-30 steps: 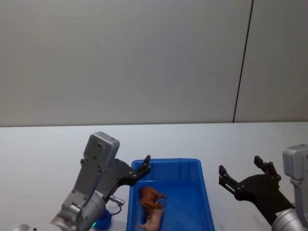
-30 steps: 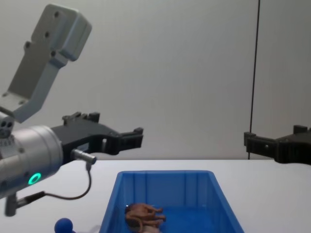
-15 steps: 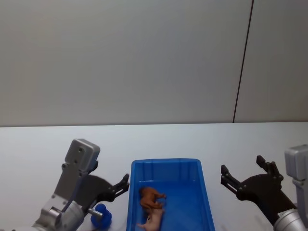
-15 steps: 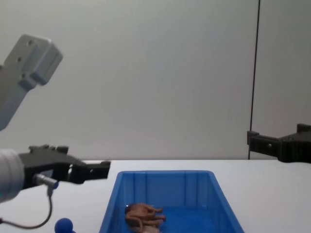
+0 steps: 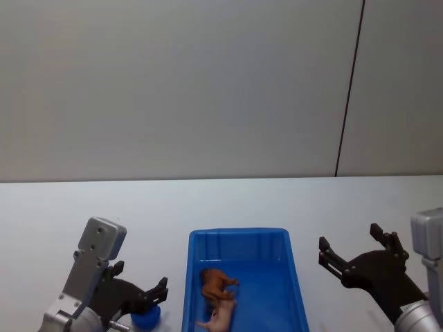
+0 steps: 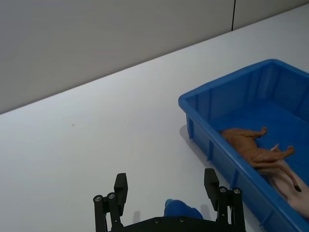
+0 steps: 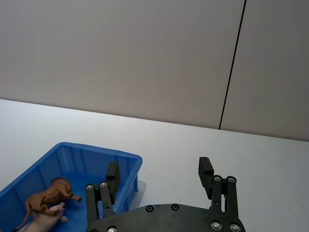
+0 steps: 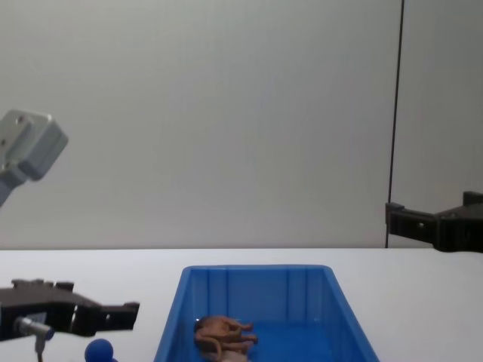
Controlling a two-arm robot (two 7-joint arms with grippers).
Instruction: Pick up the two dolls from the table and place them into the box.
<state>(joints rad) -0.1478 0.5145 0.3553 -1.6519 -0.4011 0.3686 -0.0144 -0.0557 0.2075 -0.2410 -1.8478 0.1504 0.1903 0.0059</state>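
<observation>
Head view is showing a big blue box [image 5: 239, 238] sitting on the white worktop [image 5: 221, 207]. Inside the box a brown doll [image 5: 217, 283] is lying on the blue floor. A pale doll [image 5: 220, 317] is lying right next to it, touching it, a bit closer to the robot.

A blue doll [image 5: 145, 319] is sitting on the worktop just outside the box, on the robot's left side. The left end effector [image 5: 142, 301] is hanging low over the worktop beside the box, right at the blue doll. Its two fingers are spread apart and are not squeezing anything. In the left wrist view the blue doll [image 6: 182, 210] is peeking up between the two black fingers [image 6: 120, 186], near the base of the end effector [image 6: 166, 186]. I cannot tell if it is touching them. That view is also showing the brown doll [image 6: 251, 147] lying in the box [image 6: 212, 96], with the pale doll [image 6: 294, 186] beside it.

The right end effector [image 5: 356, 252] is floating above the worktop on the other side of the box, apart from it. Its fingers are wide apart too, with nothing between them. In the chest view the blue doll [image 8: 99, 350] is sitting low by the left end effector [image 8: 113, 313], and the right end effector [image 8: 400, 219] is poking in from the right edge.
</observation>
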